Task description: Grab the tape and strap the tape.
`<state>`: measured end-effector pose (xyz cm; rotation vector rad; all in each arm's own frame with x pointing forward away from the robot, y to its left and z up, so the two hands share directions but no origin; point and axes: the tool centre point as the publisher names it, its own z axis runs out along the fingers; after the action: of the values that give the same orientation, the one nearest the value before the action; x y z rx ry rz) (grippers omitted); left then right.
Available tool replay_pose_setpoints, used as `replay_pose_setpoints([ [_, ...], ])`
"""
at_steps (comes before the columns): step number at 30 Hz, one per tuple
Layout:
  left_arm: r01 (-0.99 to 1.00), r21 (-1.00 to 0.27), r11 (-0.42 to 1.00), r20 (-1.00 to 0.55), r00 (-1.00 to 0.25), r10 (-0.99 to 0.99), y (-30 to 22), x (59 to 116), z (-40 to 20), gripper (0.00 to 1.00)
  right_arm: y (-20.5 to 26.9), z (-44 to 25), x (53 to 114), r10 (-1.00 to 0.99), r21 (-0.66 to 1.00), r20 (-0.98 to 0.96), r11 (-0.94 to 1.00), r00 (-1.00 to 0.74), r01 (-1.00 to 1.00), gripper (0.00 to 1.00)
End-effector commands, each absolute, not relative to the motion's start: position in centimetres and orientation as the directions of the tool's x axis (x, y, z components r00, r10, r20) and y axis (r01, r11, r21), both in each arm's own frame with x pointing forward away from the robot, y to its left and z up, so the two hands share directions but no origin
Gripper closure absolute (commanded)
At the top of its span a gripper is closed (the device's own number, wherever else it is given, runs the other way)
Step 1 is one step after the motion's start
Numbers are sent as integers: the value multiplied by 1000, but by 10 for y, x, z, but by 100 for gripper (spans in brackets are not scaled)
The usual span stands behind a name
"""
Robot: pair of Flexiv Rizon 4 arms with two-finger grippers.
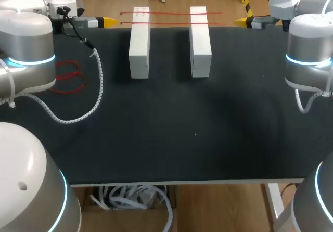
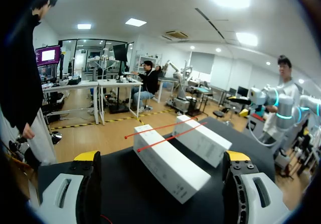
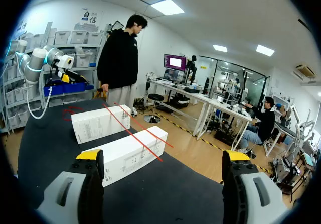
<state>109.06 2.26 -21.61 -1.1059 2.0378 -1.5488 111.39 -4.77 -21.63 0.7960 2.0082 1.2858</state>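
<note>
Two red tape strips [image 1: 169,22] lay side by side across the tops of a box [image 1: 139,44] and a second box [image 1: 200,44], bridging the gap between them, their ends overhanging the outer sides. Both white boxes stood parallel at the far edge of the bench [image 1: 182,138], a little apart. A loose red coil [image 1: 67,77], apparently more tape, sat at the left edge. The left pincer [image 1: 110,21] hung at the far left corner and the right pincer [image 1: 239,21] at the far right corner, each aimed inward along the far edge towards the boxes, fingers spread wide with nothing between them. Neither touched the tape, so the task looked to be at its opening step: the grab had not yet begun. The next move probably called for each pincer to come in to a free end of a strip beside its nearer box and close on the thin band without dragging it off the box tops.
</note>
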Motion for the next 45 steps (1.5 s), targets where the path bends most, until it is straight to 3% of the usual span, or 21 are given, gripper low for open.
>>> replay_pose_setpoints([
  [1,-365,-926,94,173,-633,-755,22,1090,-218,0,-49,-217,1114,757,926,-176,343,-629,155,0],
  [19,-365,-926,94,173,-633,-755,22,1090,-218,0,-49,-217,1114,757,926,-176,343,-629,155,0],
  [22,-354,-921,163,126,-665,-736,24,1093,-223,0,-49,-217,1114,757,926,-176,343,-629,155,0],
  [32,-127,-941,312,9,-935,-354,25,1106,-229,0,-49,-217,1114,757,926,-176,343,-629,155,0],
  [45,-88,-925,369,3,-974,-226,15,1132,-261,0,-49,-217,1114,757,926,-176,343,-629,155,0],
])
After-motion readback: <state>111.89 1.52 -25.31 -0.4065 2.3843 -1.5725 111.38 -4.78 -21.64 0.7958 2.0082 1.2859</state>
